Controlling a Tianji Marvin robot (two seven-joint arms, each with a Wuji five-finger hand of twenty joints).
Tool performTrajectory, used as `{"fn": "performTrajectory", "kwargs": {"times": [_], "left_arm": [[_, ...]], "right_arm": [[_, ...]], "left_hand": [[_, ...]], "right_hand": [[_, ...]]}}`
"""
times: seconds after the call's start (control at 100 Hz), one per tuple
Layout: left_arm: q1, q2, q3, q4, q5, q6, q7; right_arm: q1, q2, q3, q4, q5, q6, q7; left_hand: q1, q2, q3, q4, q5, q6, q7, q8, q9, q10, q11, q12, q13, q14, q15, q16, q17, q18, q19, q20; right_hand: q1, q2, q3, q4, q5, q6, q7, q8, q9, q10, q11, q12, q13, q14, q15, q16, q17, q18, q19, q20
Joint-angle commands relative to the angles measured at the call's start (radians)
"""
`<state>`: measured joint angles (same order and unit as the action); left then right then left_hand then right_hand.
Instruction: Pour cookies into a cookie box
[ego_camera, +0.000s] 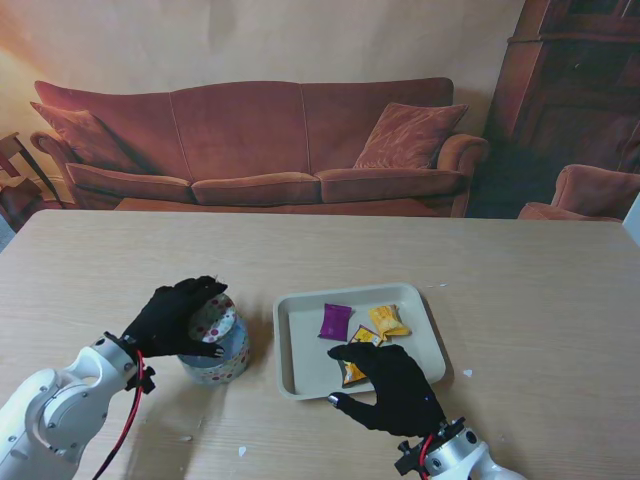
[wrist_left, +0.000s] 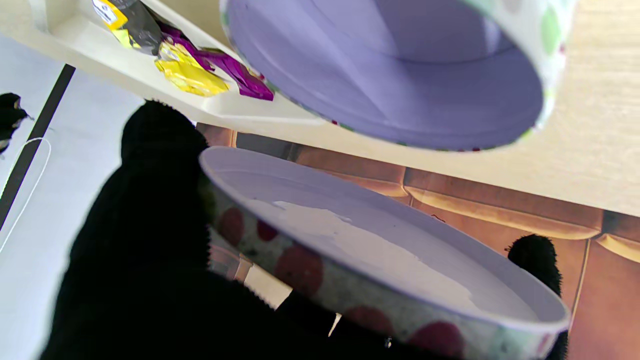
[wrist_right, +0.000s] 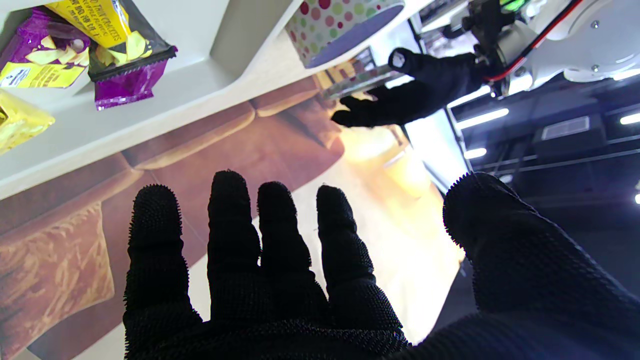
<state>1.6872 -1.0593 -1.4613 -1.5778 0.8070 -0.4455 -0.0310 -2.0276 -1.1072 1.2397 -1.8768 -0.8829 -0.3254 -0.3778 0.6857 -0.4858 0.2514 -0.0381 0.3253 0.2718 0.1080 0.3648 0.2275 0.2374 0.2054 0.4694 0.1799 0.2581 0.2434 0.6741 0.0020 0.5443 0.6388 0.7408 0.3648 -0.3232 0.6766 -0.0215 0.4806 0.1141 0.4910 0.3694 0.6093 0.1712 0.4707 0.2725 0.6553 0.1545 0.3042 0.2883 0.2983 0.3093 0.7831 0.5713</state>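
Wooden tabletop (ego_camera: 520, 260), red sofa (ego_camera: 260, 140) behind it. White tray (ego_camera: 292, 345) sits mid-table holding purple packet (ego_camera: 335, 321) and yellow packets (ego_camera: 388, 320). Polka-dot cookie box (ego_camera: 228, 362) stands just left of the tray, open, interior looks empty. Left hand (ego_camera: 175, 318) clamped on the box lid (ego_camera: 212, 323), held tilted over the box. Right hand (ego_camera: 392, 385) over the tray's near edge, fingers spread, holding nothing.

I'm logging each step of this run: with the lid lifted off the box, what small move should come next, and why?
Probably the left hand should carry the lid aside, since it hangs over the open cookie box. The right hand is open above the tray, whose packets are not yet grasped.
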Motion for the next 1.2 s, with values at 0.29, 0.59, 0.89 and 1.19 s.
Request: {"fn": "performTrajectory", "kwargs": {"times": [0.29,0.59,0.89,1.19], "left_arm": [[-0.01,-0.002,-0.071,0.03,0.037,0.002,0.047],[-0.05,0.009,-0.125,0.127,0.104,0.016,0.064],[-0.078,0.011,-0.183,0.264,0.132,0.019,0.157],[-0.095,0.011,-0.16,0.373,0.13,0.026,0.214]], "right_arm": [[-0.005,-0.004,-0.002,-0.001,-0.001,0.004,0.013],[-0.004,-0.001,0.003,0.0,-0.004,0.013,0.033],[-0.006,0.001,0.003,-0.005,-0.002,0.021,0.05],[-0.005,0.002,0.002,-0.005,-0.003,0.022,0.054]], "left_hand": [[0.073,0.042,0.157,0.012,0.013,0.017,0.007,-0.001,-0.008,0.006,0.01,-0.018,0.082,0.012,0.103,0.074,0.025,-0.123,0.185,0.088],[0.08,0.051,0.14,0.013,0.01,0.012,0.004,-0.001,-0.013,0.002,0.004,-0.023,0.084,0.004,0.099,0.07,0.024,-0.128,0.18,0.084],[0.08,0.051,0.146,0.013,0.022,0.017,0.018,0.01,-0.012,0.007,0.019,-0.009,0.084,0.01,0.12,0.088,0.03,-0.128,0.197,0.091],[0.069,0.054,0.116,0.004,-0.031,0.026,0.364,0.373,-0.027,0.015,0.028,0.0,0.081,0.016,0.14,0.101,0.034,-0.132,0.231,0.093]], "right_hand": [[0.013,0.028,0.002,-0.011,0.023,-0.012,0.031,0.003,0.026,-0.01,-0.01,-0.001,0.014,-0.007,0.016,0.008,-0.007,0.0,0.02,-0.006],[0.014,0.034,-0.002,-0.011,0.028,-0.011,0.031,0.003,0.03,-0.01,-0.009,-0.001,0.015,-0.008,0.017,0.009,-0.008,-0.002,0.02,-0.007],[0.015,0.039,-0.007,-0.01,0.026,-0.013,0.031,0.004,0.037,-0.01,-0.009,-0.001,0.014,-0.01,0.018,0.009,-0.008,-0.004,0.02,-0.007],[0.017,0.041,-0.012,-0.01,0.023,-0.011,0.03,0.004,0.039,-0.011,-0.01,-0.001,0.015,-0.01,0.018,0.009,-0.007,-0.005,0.021,-0.007]]}}
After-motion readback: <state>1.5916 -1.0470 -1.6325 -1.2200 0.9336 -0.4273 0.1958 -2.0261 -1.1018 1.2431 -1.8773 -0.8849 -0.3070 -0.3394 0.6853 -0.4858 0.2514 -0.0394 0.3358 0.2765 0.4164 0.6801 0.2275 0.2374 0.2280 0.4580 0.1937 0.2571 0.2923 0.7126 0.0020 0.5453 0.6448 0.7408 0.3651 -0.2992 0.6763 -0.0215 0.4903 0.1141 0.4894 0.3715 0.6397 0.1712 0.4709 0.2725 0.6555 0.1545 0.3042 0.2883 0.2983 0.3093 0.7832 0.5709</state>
